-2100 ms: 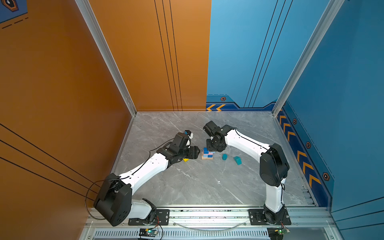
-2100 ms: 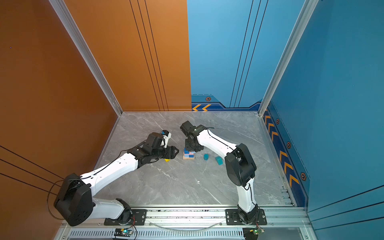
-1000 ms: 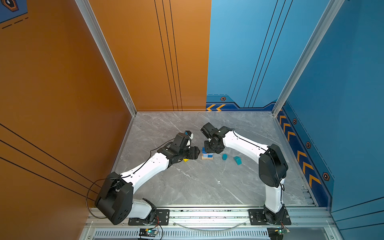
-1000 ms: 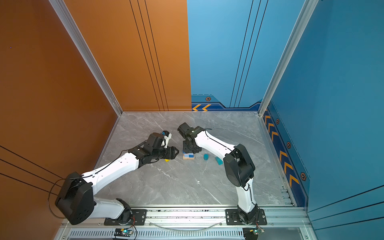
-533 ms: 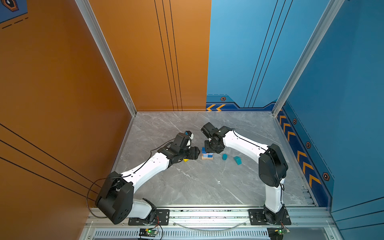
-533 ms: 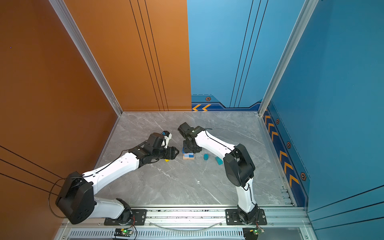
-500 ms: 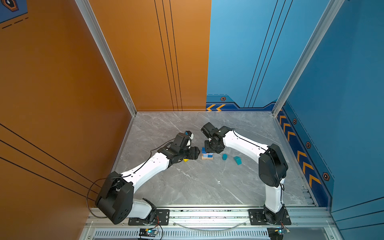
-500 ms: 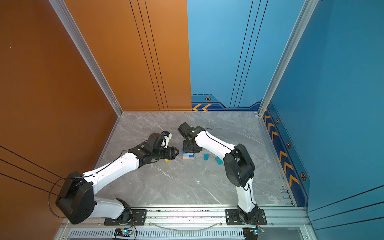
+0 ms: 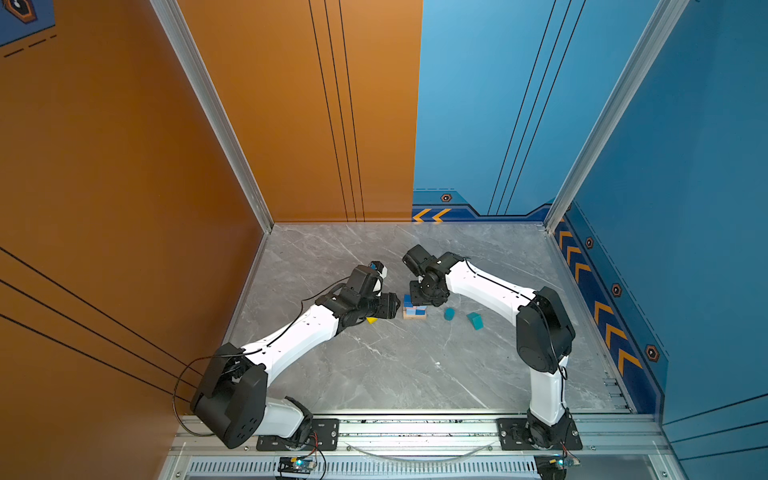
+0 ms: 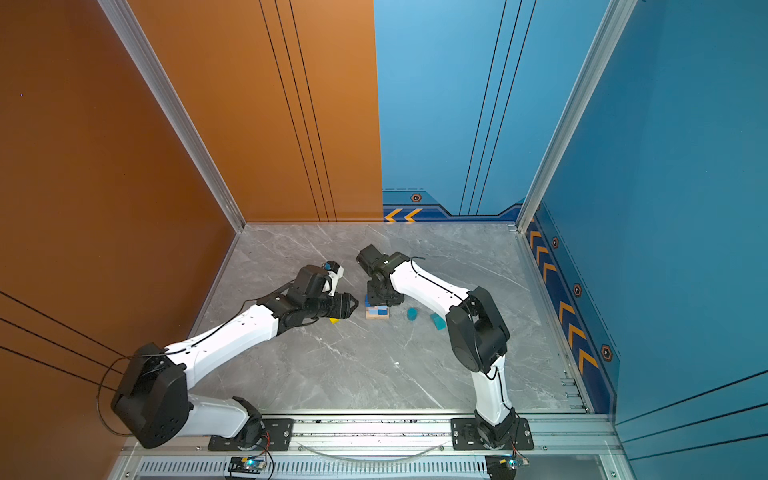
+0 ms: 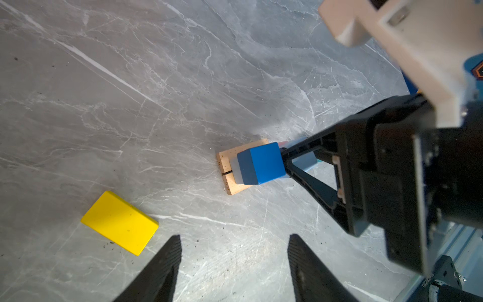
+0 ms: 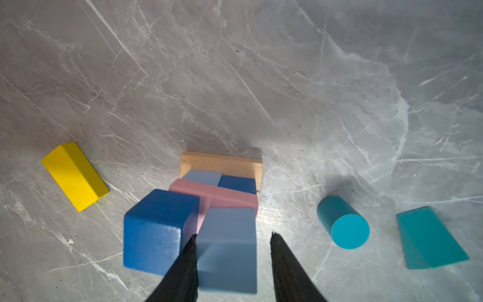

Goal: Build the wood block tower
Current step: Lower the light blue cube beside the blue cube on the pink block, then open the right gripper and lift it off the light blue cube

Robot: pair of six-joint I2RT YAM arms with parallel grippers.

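Right gripper [image 12: 233,234]: jaws parted around the light blue wooden cube [image 12: 227,261]. One finger is against it and there is a clear gap at the other, so the cube looks released, not clamped.
Light blue wooden cube: on top of the tower, resting on the pink wooden slab [image 12: 224,196], just beside the dark blue wooden cube [image 12: 156,230].
Tower [image 9: 414,309]: tan wooden planks [image 12: 222,163] at the base, a lower pair of blue cubes [image 12: 237,184], the slab, then the two upper cubes. It stands between the arms.
Left gripper [image 11: 235,236]: spread wide and empty, hovering over the grey marbled surface [image 11: 104,78].
Yellow wooden bar [image 11: 120,222]: flat on the surface on the left arm's side of the tower, apart from it. It is near the left gripper but off to one side of its fingers, with its long axis skewed to the line between them.
Likely next: the yellow layer. The left arm is nearer, and would need a wrist turn to close across the bar's narrow width.
Teal wooden cylinder [image 12: 342,222], teal wooden prism [image 12: 428,238]: lying on the right arm's side.
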